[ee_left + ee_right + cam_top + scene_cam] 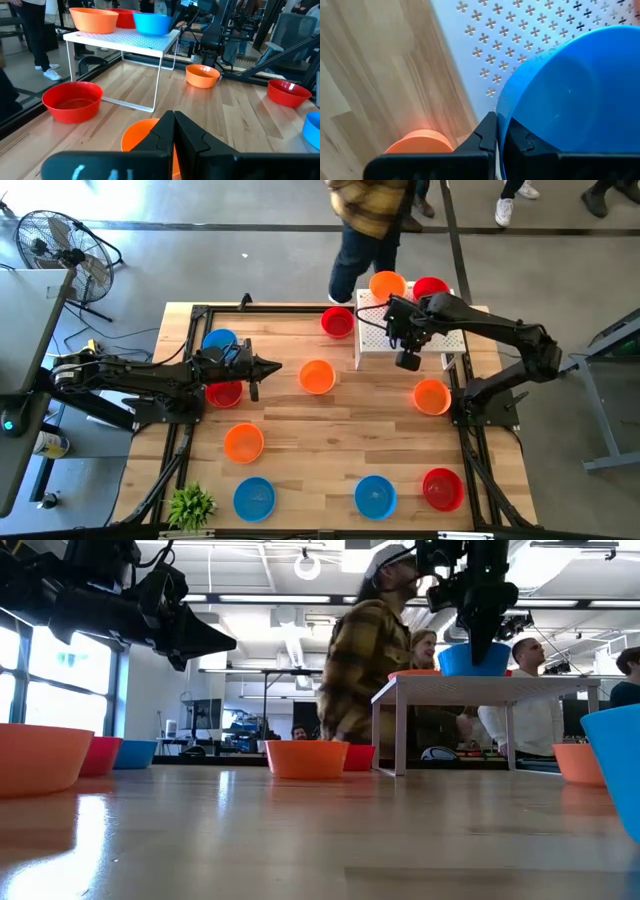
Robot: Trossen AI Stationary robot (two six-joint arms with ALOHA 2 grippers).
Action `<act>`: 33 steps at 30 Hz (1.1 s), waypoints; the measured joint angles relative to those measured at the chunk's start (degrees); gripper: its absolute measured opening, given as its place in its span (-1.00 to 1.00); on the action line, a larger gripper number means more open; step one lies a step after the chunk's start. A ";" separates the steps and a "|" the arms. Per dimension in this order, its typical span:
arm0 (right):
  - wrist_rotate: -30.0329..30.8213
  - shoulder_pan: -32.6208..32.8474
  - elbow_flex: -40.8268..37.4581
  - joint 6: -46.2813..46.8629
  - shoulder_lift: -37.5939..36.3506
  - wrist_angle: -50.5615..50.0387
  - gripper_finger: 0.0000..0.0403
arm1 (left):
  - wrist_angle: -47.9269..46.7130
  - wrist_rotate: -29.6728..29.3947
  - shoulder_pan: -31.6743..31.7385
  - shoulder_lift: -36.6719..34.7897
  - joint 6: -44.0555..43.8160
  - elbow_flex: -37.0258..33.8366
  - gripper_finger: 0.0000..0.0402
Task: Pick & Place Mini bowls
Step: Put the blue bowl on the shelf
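the counter fills the high view, wooden and scattered with mini bowls. at its far edge stands the white perforated stand, with an orange bowl and a red bowl already on top. the right arm reaches in over that stand. the left arm waits high over the left side of the counter, beside a blue bowl and a red one.

now the action: the right gripper has its fingers pinched together on the rim of a blue bowl, thin wall clamped between them. the low view shows that blue bowl right at the stand's top, resting or just above, hard to call. the left gripper is closed on nothing, an orange bowl just beyond its tip.

these bowls look like light, stiff plastic, smooth and likely a bit slippery. a pinch on the rim, one finger inside and one outside, is the sensible hold. being so light, a bowl could tip or skate when let go.

loose bowls dot the rest of the counter.
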 joint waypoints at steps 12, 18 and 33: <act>0.66 -0.87 -0.07 -1.26 0.00 0.37 -0.99 | 0.02 -0.02 -0.01 0.00 0.00 0.00 -1.00; 0.65 -0.85 -0.07 -1.28 0.00 0.95 -0.99 | 0.02 -0.01 0.00 0.02 0.00 0.00 -1.00; 0.31 -0.85 -0.05 -1.67 0.02 1.12 -0.98 | 0.18 -0.01 0.00 0.01 0.00 0.00 -1.00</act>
